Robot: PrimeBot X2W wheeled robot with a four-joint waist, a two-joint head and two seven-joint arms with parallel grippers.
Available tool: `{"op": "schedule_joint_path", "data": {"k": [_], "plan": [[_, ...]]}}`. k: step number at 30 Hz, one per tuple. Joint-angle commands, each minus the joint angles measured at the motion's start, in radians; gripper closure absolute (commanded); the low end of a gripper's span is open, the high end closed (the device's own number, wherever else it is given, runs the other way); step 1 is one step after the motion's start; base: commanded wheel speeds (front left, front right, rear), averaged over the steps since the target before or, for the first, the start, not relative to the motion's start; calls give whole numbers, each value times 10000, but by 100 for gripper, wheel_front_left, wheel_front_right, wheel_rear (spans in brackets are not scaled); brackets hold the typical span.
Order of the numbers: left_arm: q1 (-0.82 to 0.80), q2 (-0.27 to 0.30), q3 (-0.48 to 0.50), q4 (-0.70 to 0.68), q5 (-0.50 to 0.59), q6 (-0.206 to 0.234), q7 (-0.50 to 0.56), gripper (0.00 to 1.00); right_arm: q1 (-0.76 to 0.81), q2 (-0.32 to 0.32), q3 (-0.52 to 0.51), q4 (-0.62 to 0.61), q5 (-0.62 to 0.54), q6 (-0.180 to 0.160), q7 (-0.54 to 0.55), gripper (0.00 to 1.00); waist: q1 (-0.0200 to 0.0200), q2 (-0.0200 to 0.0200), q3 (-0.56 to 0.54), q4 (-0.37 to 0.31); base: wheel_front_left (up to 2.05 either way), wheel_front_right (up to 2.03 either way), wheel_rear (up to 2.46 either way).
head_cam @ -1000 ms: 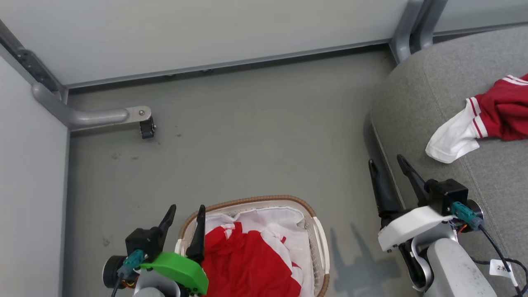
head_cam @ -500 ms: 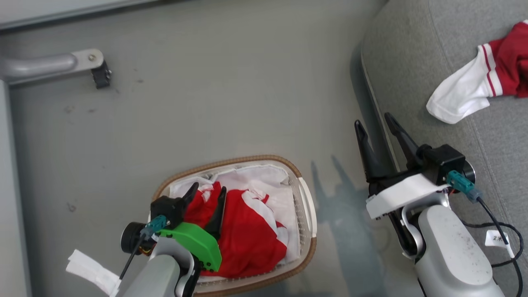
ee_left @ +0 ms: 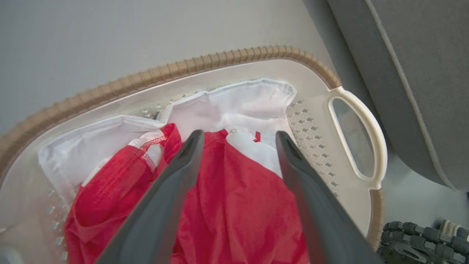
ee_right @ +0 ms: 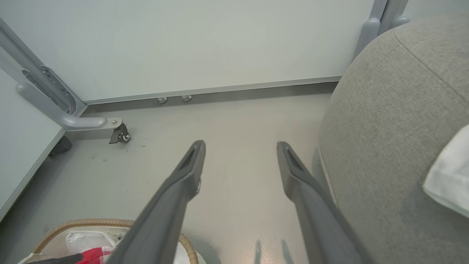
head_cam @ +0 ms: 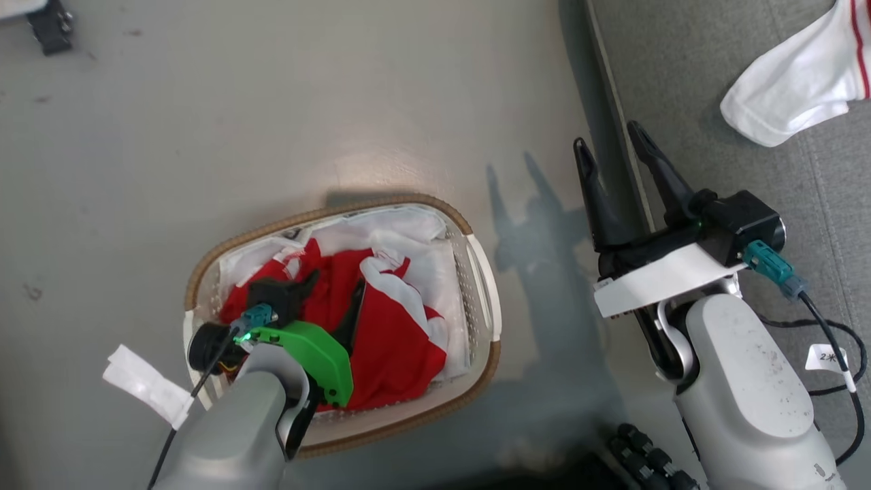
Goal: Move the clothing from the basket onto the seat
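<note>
The oval basket (head_cam: 401, 201) with a brown rim stands on the floor, holding red clothing (head_cam: 391, 344) on a white liner (head_cam: 408, 224). My left gripper (head_cam: 333, 289) is open and above the basket, its fingers over the red clothing (ee_left: 234, 205), not closed on it. In the left wrist view the left gripper (ee_left: 239, 134) points toward the liner (ee_left: 253, 106) and the basket rim (ee_left: 220, 60). My right gripper (head_cam: 607, 136) hangs open and holds nothing over the floor, beside the edge of the grey seat (head_cam: 714, 82). One red and white garment (head_cam: 796, 88) lies on the seat.
A black ribbed part (head_cam: 639, 456) sits at the bottom, near the basket. A metal frame leg with a caster (ee_right: 121, 134) stands by the pale wall (ee_right: 220, 40). The right gripper (ee_right: 240, 145) faces bare floor, with the seat (ee_right: 384, 128) to its right.
The head camera has tilted down, shifting the whole picture. My left gripper has gone from beside the basket rim down to above the basket, over the red clothing. The right gripper stays open.
</note>
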Motion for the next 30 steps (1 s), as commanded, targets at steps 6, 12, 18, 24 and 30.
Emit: {"op": "schedule_joint_path", "data": {"k": [6, 12, 18, 24, 30], "plan": [[-939, 499, -1032, 495, -436, -31, -2, 0, -335, -19, 84, -421, 53, -14, -16, 0, -1, -1, 1449, -643, 0, 0, 0], [-1474, 729, -2055, 963, -868, -31, -1, 0, -504, -21, 364, -726, 123, -14, -16, 0, -1, -1, 2046, -938, 0, 0, 0], [-1904, 915, -2803, 1282, -1354, -31, -1, 0, -611, -21, 418, -937, 139, -14, -16, 0, -1, -1, 2505, -1091, 0, 0, 0], [-2243, 850, -3261, 1688, -1720, -31, -1, 0, -334, -22, 261, -1066, -16, -14, -15, 0, -1, -1, 2667, -1016, 0, 0, 0], [-2432, 712, -3649, 1879, -2072, -31, -1, 0, -227, -22, 213, -1148, -45, -14, -15, 0, -1, -1, 2799, -971, 0, 0, 0]]}}
